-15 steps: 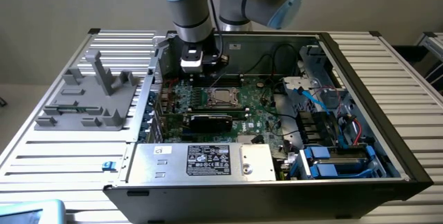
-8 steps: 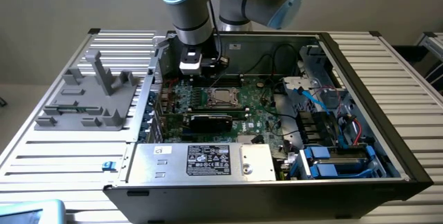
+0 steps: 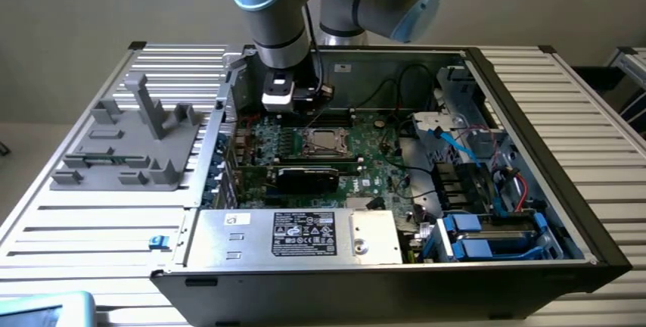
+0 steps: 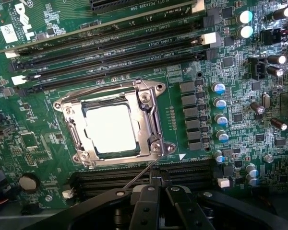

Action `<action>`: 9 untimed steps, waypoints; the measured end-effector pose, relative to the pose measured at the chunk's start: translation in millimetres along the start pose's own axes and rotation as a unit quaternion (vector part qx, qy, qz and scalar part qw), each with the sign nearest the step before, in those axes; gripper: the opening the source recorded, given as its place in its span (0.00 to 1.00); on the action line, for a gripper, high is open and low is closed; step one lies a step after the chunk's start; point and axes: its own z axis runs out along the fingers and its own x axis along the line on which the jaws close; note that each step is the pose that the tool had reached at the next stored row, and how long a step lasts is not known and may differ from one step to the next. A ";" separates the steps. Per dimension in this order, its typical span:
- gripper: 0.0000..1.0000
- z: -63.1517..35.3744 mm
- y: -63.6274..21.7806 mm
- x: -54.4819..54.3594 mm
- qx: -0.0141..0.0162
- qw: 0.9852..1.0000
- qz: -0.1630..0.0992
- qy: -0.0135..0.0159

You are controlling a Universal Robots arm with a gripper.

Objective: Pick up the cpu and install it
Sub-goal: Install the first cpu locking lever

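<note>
- The cpu (image 4: 110, 128) lies flat inside the socket frame (image 4: 151, 103), and glare hides its top.
- The claw (image 4: 162, 182), partly cut off, looks pressed together and empty, beside a thin lever (image 4: 139, 176).

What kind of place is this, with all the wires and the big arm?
Probably a robotics lab or workshop bench. A robot arm hangs over an open computer case on a slatted metal table, and the cpu sits in a socket on the green motherboard.
</note>
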 end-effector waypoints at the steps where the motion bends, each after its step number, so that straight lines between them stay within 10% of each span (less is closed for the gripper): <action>1: 0.11 0.5 0.2 -0.1 0.002 1.000 0.000 0.000; 9: 0.11 0.8 1.2 -0.2 0.002 1.000 0.013 0.003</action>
